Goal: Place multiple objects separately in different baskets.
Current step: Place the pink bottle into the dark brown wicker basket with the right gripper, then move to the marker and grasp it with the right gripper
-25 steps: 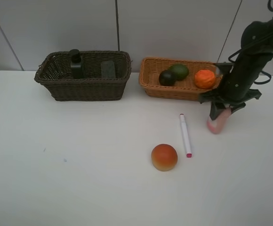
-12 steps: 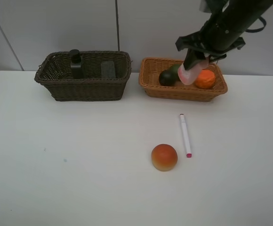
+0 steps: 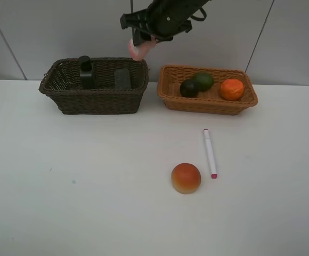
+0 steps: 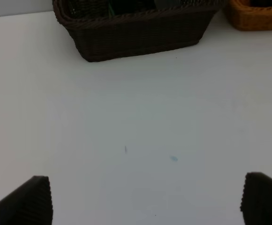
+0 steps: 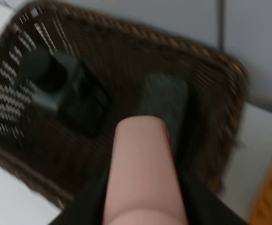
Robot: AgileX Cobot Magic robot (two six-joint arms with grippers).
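Right fingers (image 5: 199, 205) clamping pink bottle (image 5: 143, 173), white table (image 3: 90, 176), grey wall (image 3: 64, 32)

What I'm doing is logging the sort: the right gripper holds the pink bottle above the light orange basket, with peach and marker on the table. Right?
Not quite: the exterior high view shows the right gripper holding the pink bottle above the dark brown basket, not the light orange basket. The peach and marker do lie on the table.
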